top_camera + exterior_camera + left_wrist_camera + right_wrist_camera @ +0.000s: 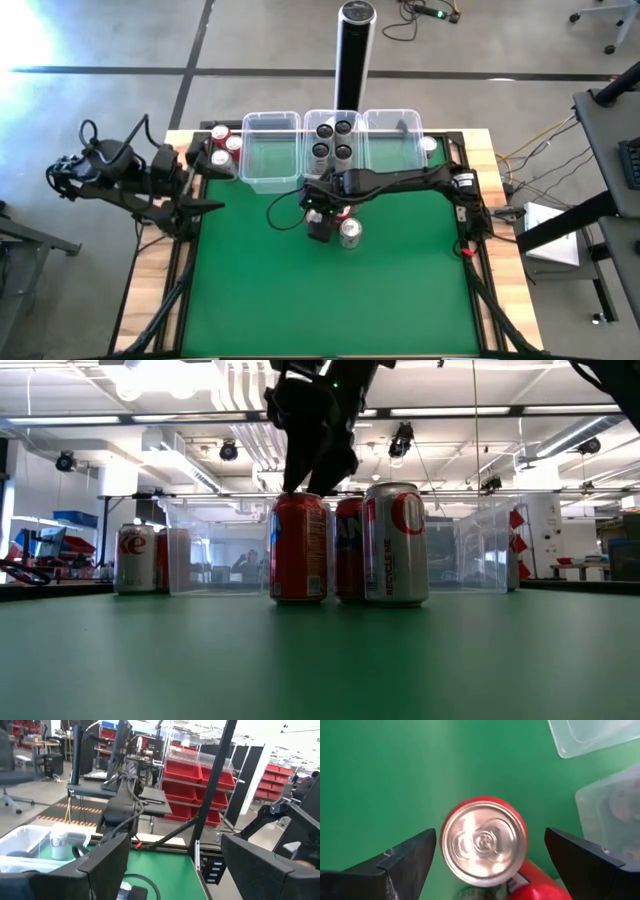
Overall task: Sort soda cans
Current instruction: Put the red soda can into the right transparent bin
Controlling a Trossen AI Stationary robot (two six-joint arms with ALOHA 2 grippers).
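Because three cans stood clustered together on the green mat (400, 290), the main hazard was a collision: a finger descending beside the target could strike a neighbour and tip it, or the target could be clipped on its rim if the approach was off-centre.

High view — the right gripper (322, 212) hung over the cluster just in front of the middle bin (333, 176), which held four dark cans (333, 140). A silver-white can (350, 232) stood just beside the gripper. The left bin (271, 175) and the right bin (393, 128) showed no cans. The left gripper (213, 160) waited at the table's left rear, near more cans (220, 134); that arm was folded back over the table edge.

Low view — the right gripper reached down from above, its fingertips level with the top of the red can (299, 547). A second red can (349, 549) and the silver-white can touched or nearly touched each other just beside it.

Left wrist view — the left gripper's fingers (107, 857) stood wide apart, holding nothing.

Right wrist view — the right gripper's fingers (405, 860) were spread wide on either side of the red can's silver top, clear of it on both sides. A neighbouring red can lay just beside it — the likeliest contact point.
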